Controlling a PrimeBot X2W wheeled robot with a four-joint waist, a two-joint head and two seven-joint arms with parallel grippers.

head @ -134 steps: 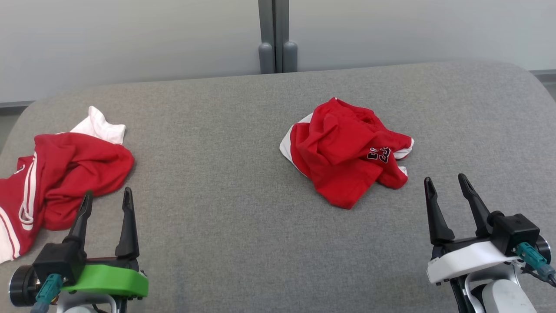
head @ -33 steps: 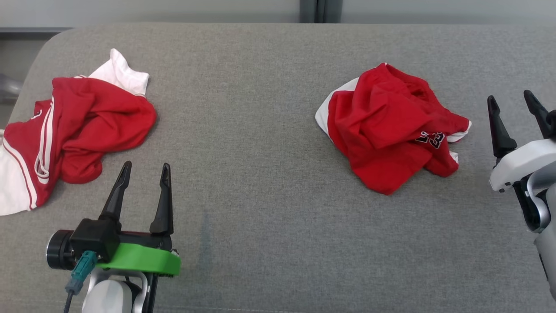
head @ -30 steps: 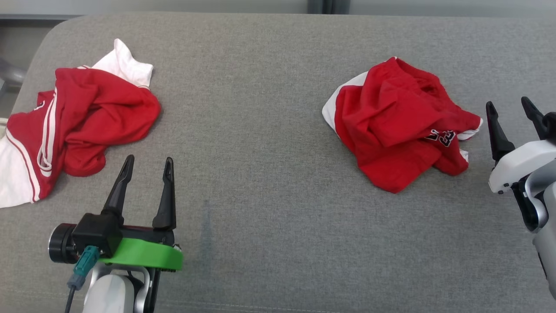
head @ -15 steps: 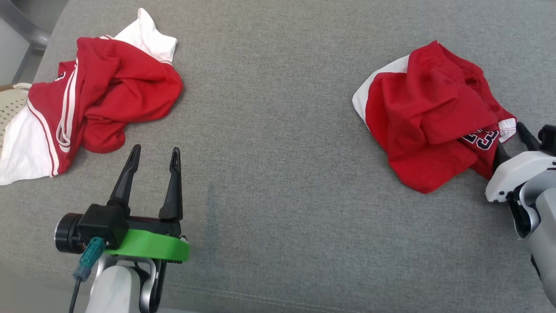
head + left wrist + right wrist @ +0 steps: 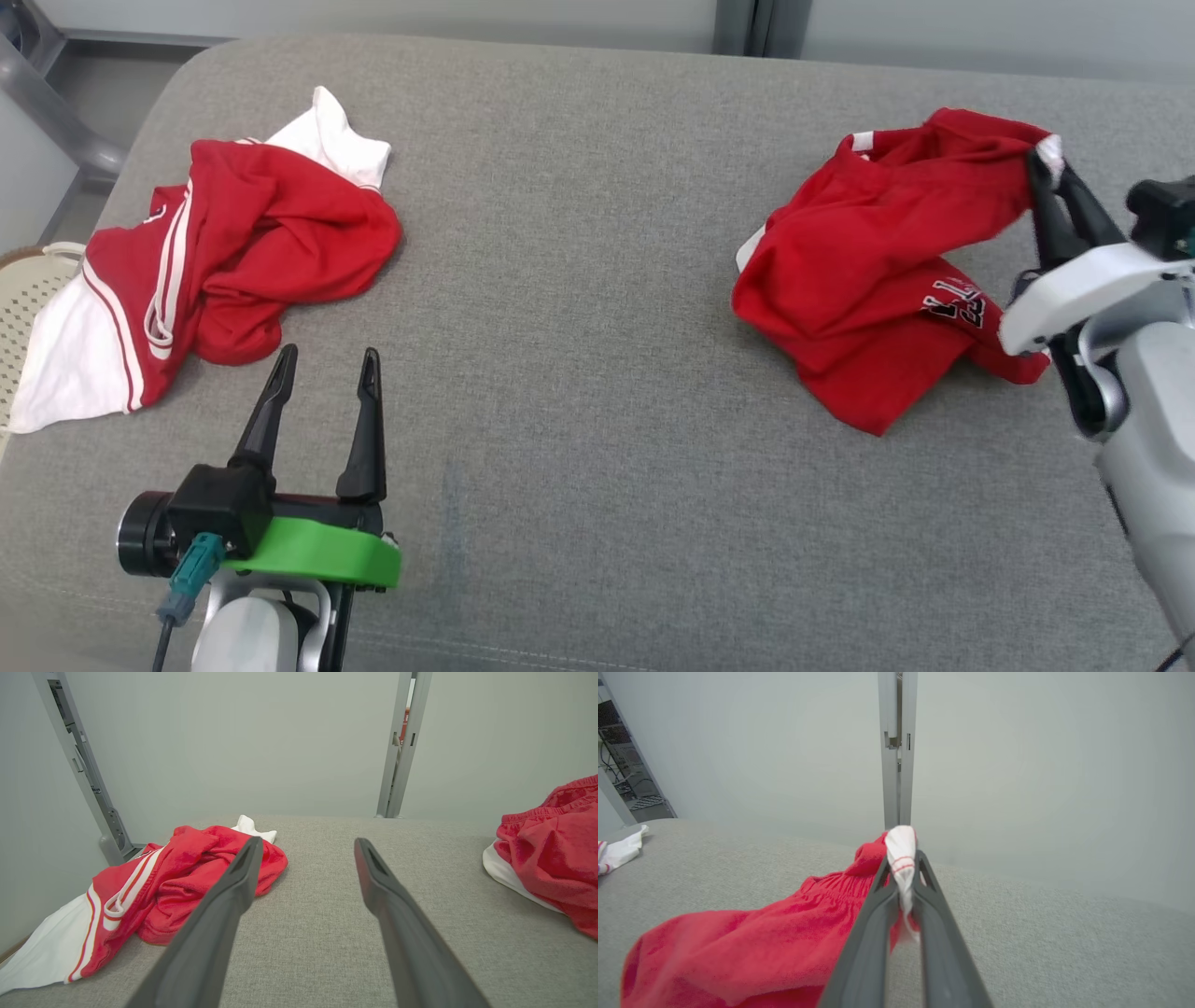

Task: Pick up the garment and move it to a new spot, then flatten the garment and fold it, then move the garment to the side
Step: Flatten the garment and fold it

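garment (image 5: 878, 289): red shorts with white trim and a dark printed number. it is located on the right part of the grey surface (image 5: 579, 327), as seen in the head view. most of it is bunched in a heap resting on the surface. one white-edged hem is held up at the heap's far right end, and the red cloth is draped from it down to the heap.

right gripper (image 5: 1046, 168): the fingers are pressed together on that white hem. in the right wrist view the hem is seen pinched between the two dark fingers of the gripper (image 5: 903, 868) close to their tips. a white fold sticks out above them, and the garment (image 5: 752, 947) trails away to the lower left.

left gripper (image 5: 329, 357): it is seen at the lower left of the head view, with the fingers spread apart and nothing between them. in the left wrist view bare surface is seen through the gap of the gripper (image 5: 308, 842), and the garment (image 5: 556, 858) is seen at the right edge.

other garment (image 5: 233, 252): red with white stripes and a white panel, crumpled at the far left of the surface, well apart from the first. it is recorded just beyond and left of the left gripper, not touching it.

a cream basket (image 5: 23, 289) is partly seen at the left edge. a grey post (image 5: 747, 23) is seen behind the surface.
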